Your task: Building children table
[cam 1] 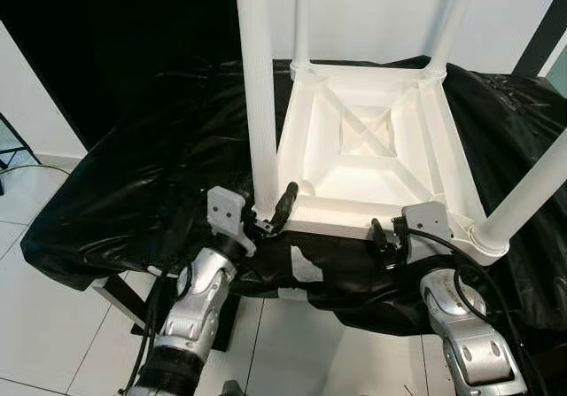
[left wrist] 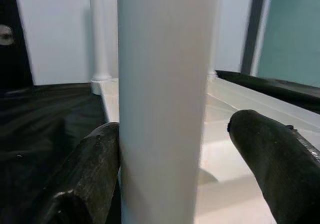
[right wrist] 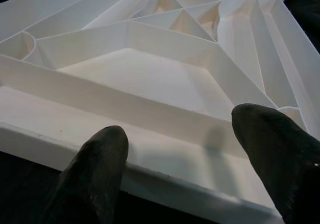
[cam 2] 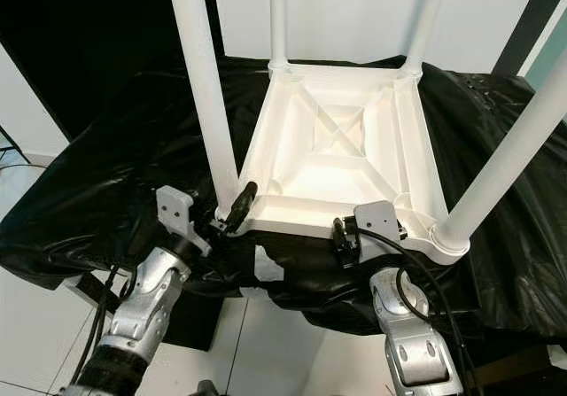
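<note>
While upturned on black sheeting (cam 1: 115, 192), table (cam 1: 372, 148); both grippers' jaws spread.

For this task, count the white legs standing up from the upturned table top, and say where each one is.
4: near-left leg between the left gripper's fingers, near-right leg, far-left leg, far-right leg, one per corner of the table top.

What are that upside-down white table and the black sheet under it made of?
The table top and its legs look like moulded plastic: uniform matte white, with stiffening ribs cast into the underside. The black sheet looks like thin plastic film, perhaps bin-bag material: glossy, crinkled, draping loosely. Both are guesses from looks alone.
</note>
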`<state>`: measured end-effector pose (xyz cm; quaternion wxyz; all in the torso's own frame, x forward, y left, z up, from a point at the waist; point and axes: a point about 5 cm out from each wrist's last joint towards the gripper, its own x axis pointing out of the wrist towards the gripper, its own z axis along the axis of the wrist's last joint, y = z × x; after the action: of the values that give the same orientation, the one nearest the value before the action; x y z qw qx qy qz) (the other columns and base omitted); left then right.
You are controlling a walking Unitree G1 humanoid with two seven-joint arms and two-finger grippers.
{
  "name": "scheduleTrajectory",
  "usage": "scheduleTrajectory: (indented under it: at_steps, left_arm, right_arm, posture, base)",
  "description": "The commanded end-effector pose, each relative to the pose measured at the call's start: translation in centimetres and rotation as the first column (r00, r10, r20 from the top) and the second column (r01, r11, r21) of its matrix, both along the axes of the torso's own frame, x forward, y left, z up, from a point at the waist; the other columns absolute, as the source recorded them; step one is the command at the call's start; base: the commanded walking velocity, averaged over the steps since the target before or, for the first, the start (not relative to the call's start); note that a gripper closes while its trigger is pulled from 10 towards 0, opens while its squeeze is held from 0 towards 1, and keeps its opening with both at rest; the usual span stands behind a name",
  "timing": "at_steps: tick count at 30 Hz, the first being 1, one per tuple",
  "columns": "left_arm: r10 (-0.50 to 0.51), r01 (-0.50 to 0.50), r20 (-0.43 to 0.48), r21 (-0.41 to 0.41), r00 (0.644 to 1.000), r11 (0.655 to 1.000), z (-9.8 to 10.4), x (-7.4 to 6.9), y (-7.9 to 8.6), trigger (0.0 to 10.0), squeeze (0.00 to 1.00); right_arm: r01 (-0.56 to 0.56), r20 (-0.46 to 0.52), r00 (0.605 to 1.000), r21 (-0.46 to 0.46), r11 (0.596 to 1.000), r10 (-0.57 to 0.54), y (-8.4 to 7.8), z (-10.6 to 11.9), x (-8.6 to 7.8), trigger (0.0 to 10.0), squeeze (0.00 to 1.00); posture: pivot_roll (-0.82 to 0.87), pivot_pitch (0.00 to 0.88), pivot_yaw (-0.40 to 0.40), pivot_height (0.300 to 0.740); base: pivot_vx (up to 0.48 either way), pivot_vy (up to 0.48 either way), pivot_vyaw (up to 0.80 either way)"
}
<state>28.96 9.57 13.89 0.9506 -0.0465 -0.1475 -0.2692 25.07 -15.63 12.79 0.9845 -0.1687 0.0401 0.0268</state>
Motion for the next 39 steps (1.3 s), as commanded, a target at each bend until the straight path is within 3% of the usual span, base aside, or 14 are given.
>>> scheduleTrajectory:
  at_steps: [1,2,3,9,10,12,16,17,18,26,27,30,34,39]
  left_arm:
    - [0.016,-0.015,-0.018,0.021,1.000,1.000,-0.3,0.2,-0.2,10.0,0.00]
    - [0.016,-0.015,-0.018,0.021,1.000,1.000,-0.3,0.2,-0.2,10.0,0.00]
    - [0.013,-0.012,-0.026,0.028,1.000,1.000,-0.5,0.2,-0.5,0.0,0.00]
    - [0.016,-0.012,-0.046,0.075,0.999,0.997,-1.1,0.3,-0.9,0.0,0.00]
    - [0.010,-0.006,-0.045,0.093,0.999,0.996,-1.2,0.3,-1.1,9.8,0.00]
    - [-0.002,0.007,-0.044,0.120,0.999,0.993,-1.3,0.3,-1.5,10.0,0.00]
    - [-0.020,0.024,-0.031,0.127,0.999,0.992,-1.3,0.2,-2.0,10.0,0.00]
    - [-0.027,0.029,-0.019,0.128,0.999,0.991,-1.1,0.1,-2.2,2.0,0.00]
    - [-0.034,0.035,-0.011,0.126,0.999,0.991,-1.0,0.1,-2.3,0.0,0.00]
    - [-0.037,0.037,-0.006,0.140,0.999,0.989,-0.8,0.4,-2.9,0.0,0.00]
    - [-0.034,0.034,-0.007,0.150,0.999,0.988,-0.8,0.4,-2.9,9.5,0.00]
    - [-0.029,0.029,-0.006,0.157,1.000,0.987,-0.9,0.4,-3.0,10.0,0.00]
    - [-0.016,0.014,0.012,0.137,1.000,0.990,-0.3,0.6,-3.0,9.3,0.00]
    - [-0.001,-0.003,0.037,0.110,0.999,0.994,0.7,1.0,-2.9,2.7,0.00]
  right_arm:
    - [-0.001,-0.032,0.999,-0.015,1.000,0.001,0.2,-0.6,0.1,10.0,0.00]
    - [-0.001,-0.032,0.999,-0.015,1.000,0.001,0.2,-0.6,0.1,10.0,0.00]
    - [-0.020,-0.027,0.999,-0.047,0.999,0.018,0.4,-0.5,0.0,10.0,0.00]
    - [-0.040,-0.027,0.999,-0.082,0.996,0.038,0.6,-0.4,-0.3,10.0,0.00]
    - [-0.044,-0.035,0.999,-0.092,0.995,0.041,0.6,-0.5,-0.5,10.0,0.00]
    - [-0.061,-0.061,0.997,-0.119,0.991,0.054,0.6,-0.8,-0.8,10.0,0.00]
    - [-0.098,-0.132,0.988,-0.162,0.982,0.076,0.6,-1.8,-1.5,10.0,0.00]
    - [-0.113,-0.163,0.983,-0.173,0.978,0.085,0.6,-2.3,-1.8,10.0,0.00]
    - [-0.125,-0.185,0.978,-0.181,0.975,0.091,0.6,-2.7,-2.1,10.0,0.00]
    - [-0.194,-0.217,0.968,-0.310,0.931,0.129,0.6,-2.8,-2.5,10.0,0.00]
    - [-0.202,-0.223,0.966,-0.335,0.920,0.131,0.5,-2.8,-2.5,10.0,0.00]
    - [-0.234,-0.251,0.958,-0.398,0.887,0.140,0.2,-2.7,-2.7,10.0,0.00]
    - [-0.294,-0.313,0.937,-0.474,0.830,0.153,-0.2,-2.6,-3.2,10.0,0.00]
    - [-0.334,-0.360,0.919,-0.499,0.799,0.159,-0.4,-2.6,-3.7,10.0,0.00]
  posture:
    - [-0.06,0.035,0.014,0.740]
    - [-0.06,0.035,0.014,0.740]
    - [-0.07,0.036,0.016,0.740]
    - [-0.08,0.038,0.016,0.740]
    - [-0.09,0.042,0.016,0.740]
    - [-0.09,0.043,0.016,0.740]
    - [-0.10,0.046,0.015,0.740]
    - [-0.10,0.047,0.016,0.740]
    - [-0.10,0.048,0.016,0.740]
    - [-0.11,0.052,0.017,0.740]
    - [-0.11,0.053,0.016,0.740]
    - [-0.11,0.054,0.015,0.740]
    - [-0.11,0.054,0.012,0.740]
    - [-0.11,0.055,0.012,0.740]
  base:
    - [0.000,0.000,0.00]
    - [0.000,0.000,0.00]
    - [0.000,0.000,0.00]
    - [0.000,0.000,0.00]
    - [0.000,0.000,0.00]
    - [0.000,0.000,0.00]
    - [0.000,0.000,0.00]
    - [0.000,0.000,0.00]
    - [0.000,0.000,0.00]
    - [0.000,0.000,0.00]
    - [0.000,0.000,0.00]
    - [0.000,0.000,0.00]
    - [0.000,0.000,0.00]
    - [0.000,0.000,0.00]
